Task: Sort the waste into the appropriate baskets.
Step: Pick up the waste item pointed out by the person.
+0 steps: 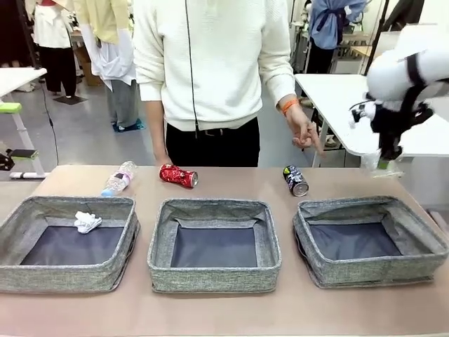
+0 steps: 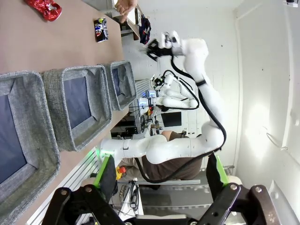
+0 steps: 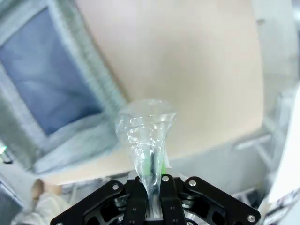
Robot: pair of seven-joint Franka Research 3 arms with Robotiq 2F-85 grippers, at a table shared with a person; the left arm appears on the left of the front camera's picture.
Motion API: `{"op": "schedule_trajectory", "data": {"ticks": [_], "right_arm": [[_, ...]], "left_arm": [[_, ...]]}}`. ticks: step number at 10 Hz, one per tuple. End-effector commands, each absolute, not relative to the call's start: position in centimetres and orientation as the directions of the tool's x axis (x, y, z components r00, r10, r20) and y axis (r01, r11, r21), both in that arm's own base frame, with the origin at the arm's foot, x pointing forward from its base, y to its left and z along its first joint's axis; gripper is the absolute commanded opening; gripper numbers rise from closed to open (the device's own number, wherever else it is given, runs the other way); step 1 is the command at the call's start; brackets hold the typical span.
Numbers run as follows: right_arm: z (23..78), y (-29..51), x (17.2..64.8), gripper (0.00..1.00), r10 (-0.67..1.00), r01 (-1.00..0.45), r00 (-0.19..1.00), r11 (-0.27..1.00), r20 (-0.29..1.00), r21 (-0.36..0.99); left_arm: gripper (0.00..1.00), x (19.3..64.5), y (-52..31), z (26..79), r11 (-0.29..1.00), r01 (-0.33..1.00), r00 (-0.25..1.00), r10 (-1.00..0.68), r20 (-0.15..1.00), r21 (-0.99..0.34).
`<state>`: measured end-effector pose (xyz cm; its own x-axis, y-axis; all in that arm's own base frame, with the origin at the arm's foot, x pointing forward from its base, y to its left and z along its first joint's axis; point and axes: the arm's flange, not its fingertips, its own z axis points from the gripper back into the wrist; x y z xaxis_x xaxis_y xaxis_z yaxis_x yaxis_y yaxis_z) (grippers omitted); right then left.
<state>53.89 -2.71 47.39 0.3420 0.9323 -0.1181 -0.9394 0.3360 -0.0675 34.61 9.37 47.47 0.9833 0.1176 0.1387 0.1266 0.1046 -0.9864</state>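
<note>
My right gripper (image 1: 388, 153) hangs above the table's far right corner, shut on a crumpled clear plastic bag (image 1: 382, 166). In the right wrist view the squashed bag (image 3: 145, 129) sticks up from the shut gripper (image 3: 152, 182), with the right basket (image 3: 70, 70) below it. Three grey baskets (image 1: 66, 281) (image 1: 214, 277) (image 1: 372, 270) stand in a row. A white tissue wad (image 1: 88, 222) lies in the left one. Behind them lie a clear bottle (image 1: 119, 178), a red can (image 1: 177, 175) and a dark can (image 1: 295, 180). My left gripper (image 2: 159, 180) is open and holds nothing.
A person in a white sweater stands at the far edge, one hand (image 1: 305, 132) hanging near the dark can. A white table (image 1: 337, 98) stands behind on the right. Bare tabletop (image 1: 224, 316) runs in front of the baskets.
</note>
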Motion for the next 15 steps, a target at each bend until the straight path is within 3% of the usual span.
{"op": "schedule_trajectory", "data": {"ticks": [1,3,5,6,8,9,10,12,15], "right_arm": [[50.9,-0.5,47.1,0.0,0.87,-0.892,0.451,0.445,-0.197,-0.075],[51.4,-0.3,41.6,0.0,0.803,-0.808,0.589,0.585,-0.091,-0.072],[50.3,-2.7,38.7,0.0,0.721,-0.696,0.689,0.688,0.078,-0.204],[52.8,-0.9,40.8,0.0,0.8,-0.806,0.592,0.589,-0.102,-0.062],[52.8,-0.9,40.8,0.0,0.8,-0.806,0.592,0.589,-0.102,-0.062],[52.0,-1.7,39.2,0.01,0.773,-0.773,0.633,0.628,-0.042,-0.086],[52.3,1.7,41.1,0.01,0.794,-0.782,0.608,0.6,0.007,-0.17],[57.2,6.7,43.3,0.01,0.623,-0.617,0.782,0.774,0.001,-0.144],[63.0,16.0,44.6,0.01,0.426,-0.426,0.905,0.903,-0.004,-0.06]], "left_arm": [[1.0,34.5,9.1,47.7,0.09,0.128,0.982,0.131,0.139,-0.988],[1.0,34.5,9.1,47.7,0.09,0.128,0.982,0.131,0.139,-0.988],[1.0,34.5,9.1,47.7,0.09,0.128,0.982,0.131,0.139,-0.988],[1.0,34.5,9.1,47.7,0.09,0.128,0.982,0.131,0.139,-0.988],[1.0,34.5,9.1,47.7,0.09,0.128,0.982,0.131,0.139,-0.988],[1.0,34.5,9.1,47.7,0.09,0.128,0.982,0.131,0.139,-0.988],[1.0,34.5,9.1,47.7,0.09,0.128,0.982,0.131,0.139,-0.988],[1.0,34.5,9.1,47.7,0.09,0.128,0.982,0.131,0.139,-0.988],[1.0,34.5,9.1,47.7,0.09,0.128,0.982,0.131,0.139,-0.988]]}}
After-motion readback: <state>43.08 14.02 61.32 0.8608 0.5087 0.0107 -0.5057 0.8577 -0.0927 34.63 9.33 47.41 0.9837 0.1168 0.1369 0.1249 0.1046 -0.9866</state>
